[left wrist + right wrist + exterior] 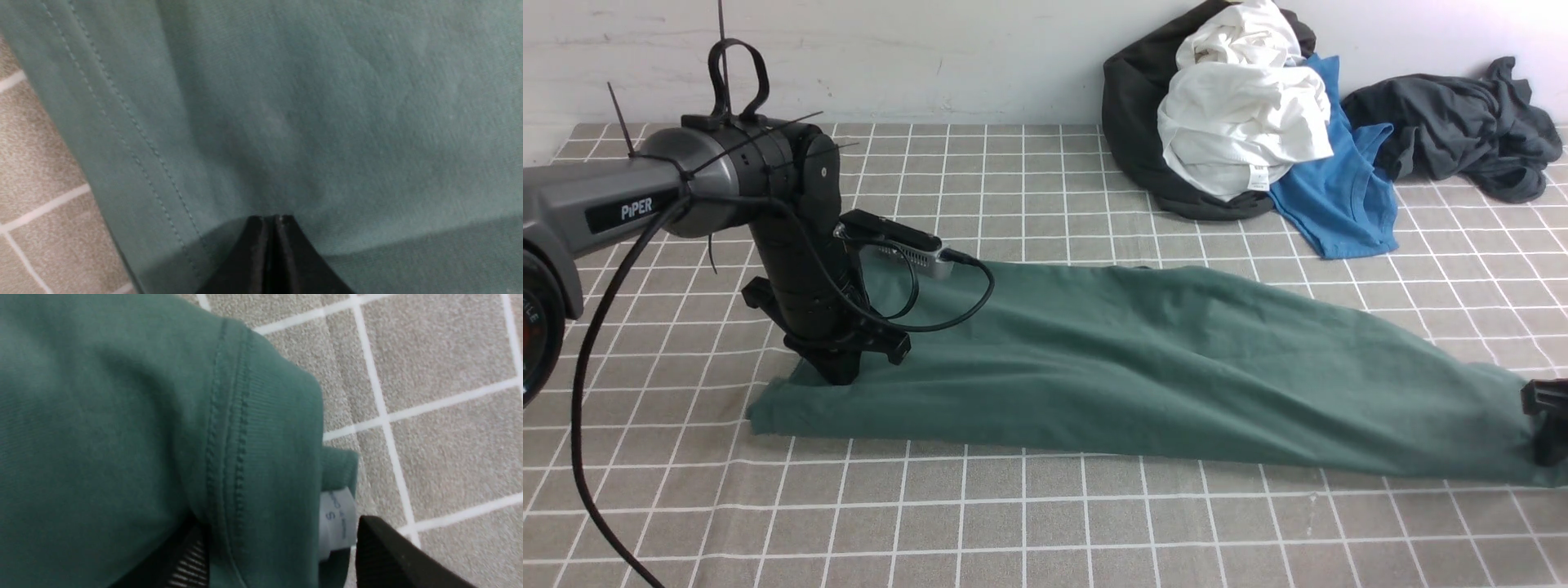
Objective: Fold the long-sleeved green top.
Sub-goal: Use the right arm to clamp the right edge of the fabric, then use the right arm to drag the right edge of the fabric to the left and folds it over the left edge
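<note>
**A:** Where is the green long-sleeved top lying?

**B:** You are looking at it stretching across the desk, on the checked cloth. It is lying in one long narrow band. It is running from the left claw to the right edge of the front view. There the right claw is showing only in part.

**A:** What is the left claw doing?

**B:** Its fingers are pressing together with no gap between them. Their tips are resting on the green fabric near the double-stitched hem. You cannot tell whether any cloth is being nipped between them.

**A:** And the right one?

**B:** Your right claw is standing wide apart. In its wrist view the ribbed neck band and the white neck tag are lying between the two fingers. One finger is sitting clear of the cloth, just beside the tag.

**A:** Anything else on the desk?

**B:** A heap is lying at the far side, against the wall. A white garment is lying on a black one, and a bright blue shirt is spilling out beside them. A dark grey garment is bunching up further right. None of them is touching the green top.
</note>
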Motion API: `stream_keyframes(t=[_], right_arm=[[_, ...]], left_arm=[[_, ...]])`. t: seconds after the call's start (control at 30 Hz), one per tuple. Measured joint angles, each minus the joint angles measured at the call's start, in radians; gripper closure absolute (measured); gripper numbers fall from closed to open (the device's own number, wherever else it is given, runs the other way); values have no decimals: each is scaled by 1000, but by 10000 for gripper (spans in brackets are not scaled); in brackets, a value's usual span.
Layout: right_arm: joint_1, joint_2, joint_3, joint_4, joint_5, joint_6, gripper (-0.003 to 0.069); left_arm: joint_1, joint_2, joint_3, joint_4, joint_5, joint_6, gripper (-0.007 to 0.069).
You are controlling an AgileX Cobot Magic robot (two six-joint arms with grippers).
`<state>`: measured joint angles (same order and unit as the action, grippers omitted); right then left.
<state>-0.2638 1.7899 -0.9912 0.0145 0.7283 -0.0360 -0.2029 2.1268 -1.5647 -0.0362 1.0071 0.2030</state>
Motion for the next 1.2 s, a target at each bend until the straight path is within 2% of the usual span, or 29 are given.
stream_keyframes(t=[0.23,0.33,0.4,0.43,0.47,0.53,0.67,0.77,0.87,0.97,1.0,1.07,1.1,1.17,1.2], right_arm=[[0,25,0,56,-57,-29,223],[0,26,0,84,-65,-83,316],[0,25,0,85,-65,-114,450],[0,25,0,84,-64,-117,450],[-2,17,0,74,-59,-130,540],[-15,-14,-8,40,-33,-137,623],[-44,-100,-36,-51,-3,-97,635],[-68,-219,-74,-147,28,-10,635],[-57,-311,-119,-150,58,17,635],[14,-381,-164,-104,83,-29,635],[73,-401,-192,-76,95,-61,635],[132,-407,-218,-50,103,-86,635],[221,-409,-255,-23,109,-108,635],[293,-400,-284,-15,110,-113,635],[388,-380,-328,-3,110,-114,635]], left_arm=[[0,-1,1,-2,-2,1,632],[0,-2,1,-2,-4,3,632],[0,-11,6,-2,-5,7,632],[0,-12,6,-2,-5,7,632],[0,-25,12,1,2,8,632],[1,-58,17,9,14,8,632],[1,-151,19,17,17,8,632],[1,-279,19,29,40,8,632],[1,-379,19,36,61,8,632],[1,-461,19,36,67,8,632],[1,-495,19,36,72,8,632],[1,-517,19,36,77,9,632],[1,-554,19,36,92,9,632],[1,-578,19,36,98,9,632],[1,-610,19,36,106,9,632]])
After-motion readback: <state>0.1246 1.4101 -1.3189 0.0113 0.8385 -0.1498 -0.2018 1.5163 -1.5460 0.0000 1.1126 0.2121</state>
